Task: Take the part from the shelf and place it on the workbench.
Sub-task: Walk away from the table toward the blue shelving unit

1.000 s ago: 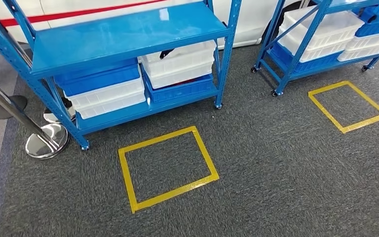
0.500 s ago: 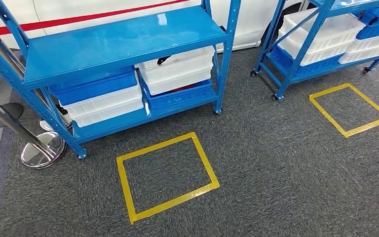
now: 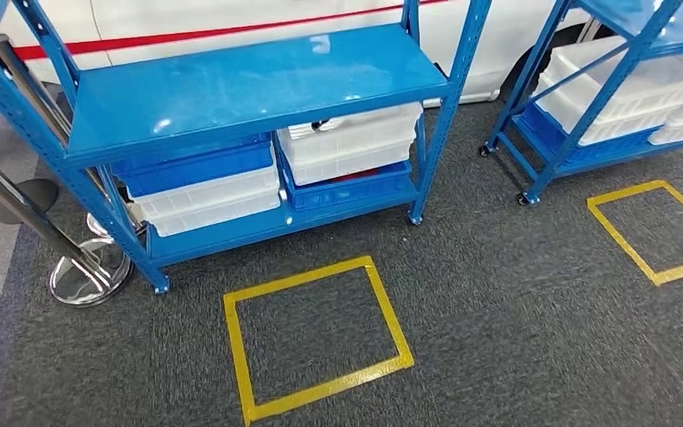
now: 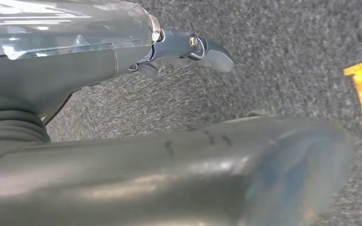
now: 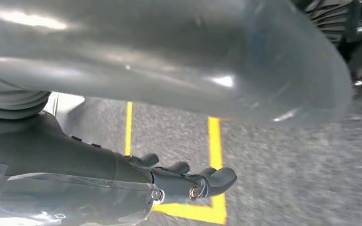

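The whole head view has shifted since a second ago, so the camera moved: the blue shelf [image 3: 258,84] now sits nearer and further right. The left hand [image 4: 188,49] hangs over grey carpet [image 3: 516,302], fingers apart, holding nothing. The right hand [image 5: 188,181] hangs likewise, released, above yellow floor tape [image 5: 214,141]. I cannot tell which item on the shelf is the part.

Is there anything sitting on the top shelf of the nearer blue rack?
No, the nearer blue rack's top shelf is bare; the bins sit on the level below.
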Action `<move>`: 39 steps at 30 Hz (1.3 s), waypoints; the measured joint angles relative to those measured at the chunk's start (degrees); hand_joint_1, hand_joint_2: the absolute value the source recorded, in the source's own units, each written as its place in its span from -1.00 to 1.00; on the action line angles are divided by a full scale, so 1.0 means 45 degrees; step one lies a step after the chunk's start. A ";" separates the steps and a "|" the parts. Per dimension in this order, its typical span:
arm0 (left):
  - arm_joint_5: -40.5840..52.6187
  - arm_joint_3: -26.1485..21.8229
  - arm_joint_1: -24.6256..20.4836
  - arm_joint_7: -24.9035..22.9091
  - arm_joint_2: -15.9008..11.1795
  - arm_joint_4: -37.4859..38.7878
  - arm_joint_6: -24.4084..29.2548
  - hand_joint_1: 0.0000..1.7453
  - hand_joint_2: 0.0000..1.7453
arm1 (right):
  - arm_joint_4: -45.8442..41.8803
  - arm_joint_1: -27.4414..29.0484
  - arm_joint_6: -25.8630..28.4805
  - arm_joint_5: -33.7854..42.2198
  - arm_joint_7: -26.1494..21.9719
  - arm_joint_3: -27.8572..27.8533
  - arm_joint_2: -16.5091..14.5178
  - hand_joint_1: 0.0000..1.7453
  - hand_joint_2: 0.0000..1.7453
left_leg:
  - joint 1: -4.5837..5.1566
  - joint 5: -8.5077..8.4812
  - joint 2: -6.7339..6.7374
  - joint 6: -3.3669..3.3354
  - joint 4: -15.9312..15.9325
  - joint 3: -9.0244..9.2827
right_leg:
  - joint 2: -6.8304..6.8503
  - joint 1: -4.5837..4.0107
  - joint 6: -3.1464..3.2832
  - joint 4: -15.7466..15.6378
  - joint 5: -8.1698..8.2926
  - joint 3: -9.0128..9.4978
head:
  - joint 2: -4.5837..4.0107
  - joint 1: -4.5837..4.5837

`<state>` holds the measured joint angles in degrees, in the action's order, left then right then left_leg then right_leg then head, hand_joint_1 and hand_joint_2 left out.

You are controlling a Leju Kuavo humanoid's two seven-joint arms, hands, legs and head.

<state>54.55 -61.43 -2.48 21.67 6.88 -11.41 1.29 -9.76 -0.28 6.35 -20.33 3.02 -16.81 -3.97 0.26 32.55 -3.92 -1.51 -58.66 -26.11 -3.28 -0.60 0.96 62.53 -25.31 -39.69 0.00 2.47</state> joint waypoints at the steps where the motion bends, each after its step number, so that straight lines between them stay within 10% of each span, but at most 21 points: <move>1: 0.0000 0.0004 -0.0016 0.0000 0.0028 0.0012 -0.0001 -1.00 -1.00 | 0.0009 0.0010 -0.0007 -0.0025 0.0052 0.0004 0.0018 -1.00 -1.00 | 0.0006 0.0077 -0.0130 0.0046 -0.0010 0.0115 | -0.0132 -0.0039 0.0076 -0.0260 0.0294 0.0084 | 0.0000 0.0000; 4: 0.0001 0.0008 -0.0035 -0.0001 0.0005 0.0015 -0.0007 -1.00 -1.00 | 0.0012 -0.0051 -0.0032 -0.0015 0.0118 0.0010 -0.0018 -1.00 -1.00 | 0.0054 -0.0126 -0.0087 0.0190 -0.0502 0.0197 | 0.0116 0.0002 0.0233 -0.0585 0.0162 0.0674 | 0.0000 -0.0001; 6: -0.0002 0.0008 -0.0062 -0.0002 -0.0026 0.0014 -0.0011 -1.00 -1.00 | 0.0012 -0.0062 -0.0022 0.0091 0.0084 0.0007 -0.0049 -1.00 -1.00 | 0.0047 -0.0213 0.0379 0.0333 -0.1740 -0.0522 | 0.0341 0.0043 0.0321 -0.0756 -0.0067 0.1140 | 0.0000 0.0003; 9: -0.0005 0.0008 -0.0081 -0.0001 -0.0023 0.0015 -0.0015 -1.00 -1.00 | 0.0012 -0.0081 -0.0018 0.0245 0.0018 -0.0004 -0.0041 -1.00 -1.00 | -0.0053 0.0875 0.0725 0.0538 -0.3376 -0.1990 | 0.0560 0.0044 0.0351 -0.0807 -0.0600 0.1760 | 0.0000 0.0006; 11: -0.0005 0.0008 -0.0015 0.0000 -0.0026 0.0015 -0.0015 -1.00 -1.00 | 0.0012 -0.0089 -0.0025 0.0270 -0.0007 -0.0008 -0.0042 -1.00 -1.00 | -0.0093 0.1387 0.0770 0.0603 -0.3190 -0.2442 | 0.0607 0.0052 0.0334 -0.0808 -0.0994 0.2260 | 0.0000 0.0006; 16: -0.0005 0.0006 0.0130 -0.0012 -0.0041 0.0017 -0.0015 -1.00 -1.00 | 0.0049 -0.0055 -0.0011 0.0267 -0.0004 -0.0012 -0.0066 -1.00 -1.00 | 0.0039 -0.1740 0.0826 0.0263 -0.0620 -0.2557 | 0.0629 0.0053 0.0153 -0.0859 -0.1899 0.3253 | 0.0000 -0.0003; 18: -0.0005 0.0008 0.0081 -0.0027 -0.0042 0.0019 -0.0013 -1.00 -1.00 | 0.0044 -0.0120 -0.0005 0.0252 0.0000 -0.0014 -0.0073 -1.00 -1.00 | 0.0087 -0.1750 0.0809 0.0087 -0.0391 -0.2342 | 0.0604 0.0065 -0.0043 -0.0867 -0.1876 0.3385 | 0.0000 -0.0003; 22: -0.0005 0.0005 0.0022 -0.0036 -0.0027 0.0019 0.0000 -1.00 -1.00 | 0.0032 -0.0212 0.0012 0.0216 0.0004 -0.0013 -0.0076 -1.00 -1.00 | -0.0039 -0.1494 0.0776 -0.0152 0.0214 -0.1439 | 0.0635 0.0140 -0.0321 0.1281 -0.1594 0.2215 | 0.0000 -0.0011; 26: -0.0015 0.0004 -0.0002 -0.0036 -0.0024 0.0019 0.0006 -1.00 -1.00 | 0.0032 -0.0213 0.0019 0.0214 0.0004 -0.0014 -0.0074 -1.00 -1.00 | -0.0129 -0.0863 0.0686 -0.0096 0.0354 -0.0539 | 0.0660 0.0300 -0.0524 0.2500 -0.2801 0.0419 | 0.0000 -0.0010; 27: -0.0015 0.0004 0.0008 -0.0038 -0.0022 0.0019 0.0002 -1.00 -1.00 | 0.0032 -0.0189 0.0021 0.0214 0.0004 -0.0014 -0.0067 -1.00 -1.00 | -0.0163 -0.0671 0.0652 -0.0044 0.0354 -0.0277 | 0.0665 0.0328 -0.0554 0.2086 -0.2629 0.0295 | 0.0000 -0.0010; 30: -0.0013 0.0004 0.0024 -0.0041 -0.0010 0.0019 -0.0005 -1.00 -1.00 | 0.0050 -0.0072 0.0021 0.0214 0.0002 -0.0016 -0.0047 -1.00 -1.00 | -0.0198 -0.0074 0.0606 0.0163 0.0335 0.0361 | 0.0727 0.0352 -0.0545 0.0136 -0.0382 0.0206 | 0.0000 -0.0011; 32: -0.0012 0.0004 -0.0009 -0.0056 -0.0005 0.0019 -0.0004 -1.00 -1.00 | 0.0058 -0.0101 0.0018 0.0214 0.0005 -0.0016 -0.0046 -1.00 -1.00 | -0.0163 0.0211 0.0611 0.0342 0.0387 0.0620 | 0.0738 0.0321 -0.0415 -0.0414 0.0475 0.0191 | 0.0000 -0.0005; 35: -0.0018 0.0004 -0.0070 -0.0075 -0.0004 0.0019 0.0022 -1.00 -1.00 | 0.0047 -0.0156 0.0017 0.0207 0.0009 -0.0017 -0.0046 -1.00 -1.00 | -0.0185 0.0107 0.0663 0.0536 -0.0094 0.0659 | 0.0694 0.0337 -0.0115 -0.0523 0.0197 0.0577 | 0.0000 0.0001; 39: -0.0008 0.0004 -0.0069 -0.0095 0.0004 0.0019 0.0029 -1.00 -1.00 | 0.0045 -0.0155 0.0027 0.0206 0.0013 -0.0021 -0.0044 -1.00 -1.00 | -0.0210 0.0906 0.0766 0.0655 -0.2833 -0.1165 | 0.0697 0.0288 0.0130 -0.0677 -0.0284 0.1290 | 0.0000 0.0003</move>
<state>54.52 -61.42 -2.79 21.24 6.90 -11.32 1.42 -9.56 -0.98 6.48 -19.40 3.08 -16.90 -4.16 -0.69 36.63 -0.47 1.44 -71.41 -31.35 -0.15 0.70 1.55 59.48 -26.59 -33.88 0.00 2.49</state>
